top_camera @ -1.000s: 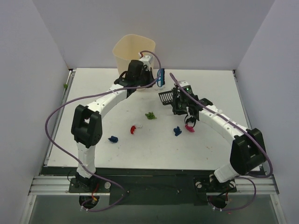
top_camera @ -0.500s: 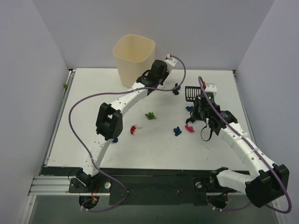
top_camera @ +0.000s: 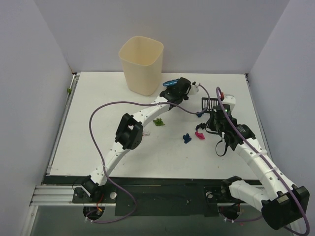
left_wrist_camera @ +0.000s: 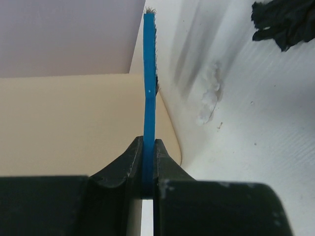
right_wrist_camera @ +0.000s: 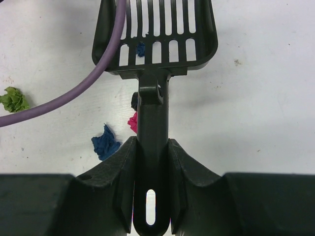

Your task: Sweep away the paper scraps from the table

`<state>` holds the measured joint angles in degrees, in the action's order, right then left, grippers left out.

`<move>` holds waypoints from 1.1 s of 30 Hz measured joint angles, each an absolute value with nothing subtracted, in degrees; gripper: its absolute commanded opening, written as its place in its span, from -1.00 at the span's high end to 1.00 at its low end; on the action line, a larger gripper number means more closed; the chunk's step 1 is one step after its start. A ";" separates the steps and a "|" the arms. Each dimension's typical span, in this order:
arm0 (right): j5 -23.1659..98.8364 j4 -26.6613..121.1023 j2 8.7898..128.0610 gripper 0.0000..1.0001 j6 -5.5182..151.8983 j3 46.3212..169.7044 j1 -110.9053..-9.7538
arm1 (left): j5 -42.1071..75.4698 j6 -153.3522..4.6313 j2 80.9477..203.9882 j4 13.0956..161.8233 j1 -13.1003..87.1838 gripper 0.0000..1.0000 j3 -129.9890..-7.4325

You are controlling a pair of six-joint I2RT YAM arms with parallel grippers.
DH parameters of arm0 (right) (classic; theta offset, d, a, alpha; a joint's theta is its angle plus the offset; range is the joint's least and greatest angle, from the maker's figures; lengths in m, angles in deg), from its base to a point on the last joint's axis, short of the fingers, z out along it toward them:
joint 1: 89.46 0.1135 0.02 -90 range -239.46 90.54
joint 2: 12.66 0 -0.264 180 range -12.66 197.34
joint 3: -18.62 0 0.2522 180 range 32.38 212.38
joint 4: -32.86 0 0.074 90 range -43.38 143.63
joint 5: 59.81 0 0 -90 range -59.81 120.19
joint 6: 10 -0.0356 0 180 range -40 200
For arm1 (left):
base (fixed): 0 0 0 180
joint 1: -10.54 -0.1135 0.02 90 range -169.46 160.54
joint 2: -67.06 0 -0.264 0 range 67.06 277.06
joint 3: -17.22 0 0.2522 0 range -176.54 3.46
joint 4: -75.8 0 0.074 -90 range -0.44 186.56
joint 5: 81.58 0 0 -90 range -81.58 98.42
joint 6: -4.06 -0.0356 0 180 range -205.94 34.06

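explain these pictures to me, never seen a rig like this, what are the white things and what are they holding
Two white robot arms, the left arm and the right arm, are bolted at the near edge of a white table. The wide picture looks down from above and behind them. The other two pictures come from a camera on each wrist. Each arm ends in a two-finger end effector. The left end effector is shut on a thin blue brush. The right end effector is shut on a black slotted scoop. Small coloured paper scraps lie on the table near the scoop, and a cream bin stands at the back.
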<state>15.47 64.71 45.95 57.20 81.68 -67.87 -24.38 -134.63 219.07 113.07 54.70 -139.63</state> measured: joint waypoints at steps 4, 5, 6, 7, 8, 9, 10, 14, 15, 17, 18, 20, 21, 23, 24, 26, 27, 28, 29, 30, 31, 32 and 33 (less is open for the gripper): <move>14.86 64.76 43.92 1.00 56.45 80.56 -68.46 | -24.97 -136.29 219.07 115.54 54.29 1.00 -139.63; 14.60 64.84 43.37 1.00 56.30 80.37 -68.51 | -24.94 -136.42 219.07 116.74 54.20 1.00 -139.63; 14.40 64.89 42.89 1.00 56.15 80.21 -68.53 | -24.86 -136.48 219.07 118.32 54.16 1.00 -139.63; 13.97 64.91 42.09 1.00 55.99 79.91 -68.55 | -24.53 -136.51 219.07 119.89 54.16 1.00 -139.63; 13.77 64.97 41.58 1.00 55.97 79.75 -68.62 | -23.98 -136.48 219.04 121.94 54.16 1.00 -139.63; 13.53 65.15 41.04 1.00 55.95 79.67 -68.73 | -23.22 -136.48 219.00 123.78 54.20 1.00 -139.41; 13.31 65.30 40.58 1.00 55.89 79.64 -68.83 | -22.72 -136.57 218.76 125.18 54.33 1.00 -138.84; 12.87 65.41 39.59 1.00 55.73 79.62 -68.92 | -21.16 -136.40 218.04 129.46 54.88 1.00 -137.62; 12.85 65.41 39.46 1.00 55.71 79.62 -68.92 | -20.42 -136.11 217.69 130.60 55.01 1.00 -137.62; 12.83 65.37 39.24 1.00 55.51 79.60 -68.92 | -17.78 -135.74 216.16 133.20 55.21 1.00 -137.51; 12.81 65.35 39.11 1.00 55.40 79.60 -68.92 | -15.96 -135.65 214.91 134.58 55.36 1.00 -137.07; 12.57 65.24 38.87 1.00 55.10 79.62 -68.92 | -11.81 -135.65 211.15 137.29 55.86 1.00 -134.89; 12.44 65.08 38.72 1.00 54.88 79.60 -68.99 | -9.95 -135.63 209.41 138.53 56.28 1.00 -133.86; 12.33 64.80 38.46 1.00 54.66 79.60 -69.18 | -5.75 -135.39 205.71 142.34 57.57 1.00 -132.90; 12.15 64.73 38.33 1.00 54.57 79.60 -69.25 | -4.16 -135.13 204.25 143.80 58.38 1.00 -132.90; 11.98 64.60 38.24 1.00 54.49 79.60 -69.29 | -2.63 -134.82 201.21 145.35 59.80 1.00 -132.87; 11.95 64.58 38.22 1.00 54.49 79.60 -69.29 | -2.63 -134.82 200.55 145.37 60.61 1.00 -132.87; 11.93 64.52 38.22 1.00 54.46 79.60 -69.29 | -3.20 -134.91 199.57 145.07 61.37 1.00 -132.87; 11.91 64.43 38.19 1.00 54.44 79.60 -69.40 | -3.98 -135.24 198.98 144.57 61.85 1.00 -132.87; 11.85 64.41 38.06 1.00 54.42 79.58 -69.47 | -5.36 -135.85 198.45 143.21 62.27 1.00 -132.87; 11.60 64.17 37.69 1.00 54.36 79.29 -69.58 | -6.74 -136.38 198.39 141.57 62.38 1.00 -132.87; 11.43 63.99 37.28 1.00 54.29 79.01 -69.62 | -7.96 -136.97 198.41 140.15 62.35 1.00 -132.87; 11.26 63.99 36.71 1.00 54.25 78.66 -69.62 | -9.45 -137.93 198.91 138.38 62.14 1.00 -132.87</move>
